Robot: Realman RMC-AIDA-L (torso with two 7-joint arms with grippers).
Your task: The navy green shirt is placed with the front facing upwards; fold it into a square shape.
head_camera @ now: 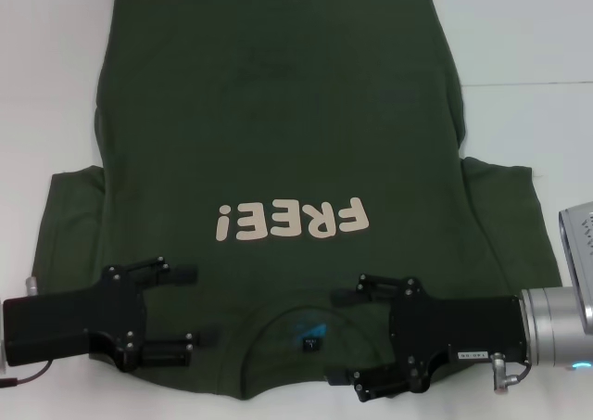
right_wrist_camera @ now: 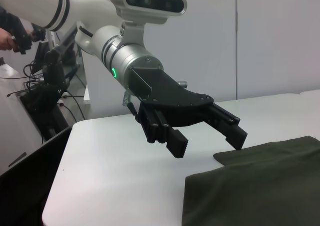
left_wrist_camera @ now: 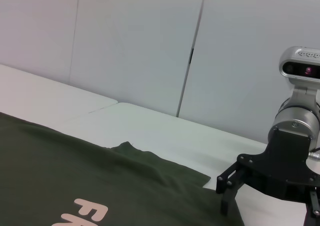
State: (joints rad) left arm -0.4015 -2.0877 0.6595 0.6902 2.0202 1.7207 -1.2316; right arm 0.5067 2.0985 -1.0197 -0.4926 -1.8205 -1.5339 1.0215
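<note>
Currently pre-grasp: navy green shirt point(head_camera: 278, 188) lies flat on the tabletop point(head_camera: 519, 49), left claw point(head_camera: 181, 309) and right claw point(head_camera: 347, 337) both released above its shoulders flanking the collar; next, descend and pinch fabric.

Lettering on the navy green shirt point(head_camera: 278, 160)

Cream block letters "FREE!" point(head_camera: 289, 221) stand across the chest, upside down in the head view, just beyond the collar; the small blue neck label point(head_camera: 309, 332) inside the collar is too small to read.
</note>
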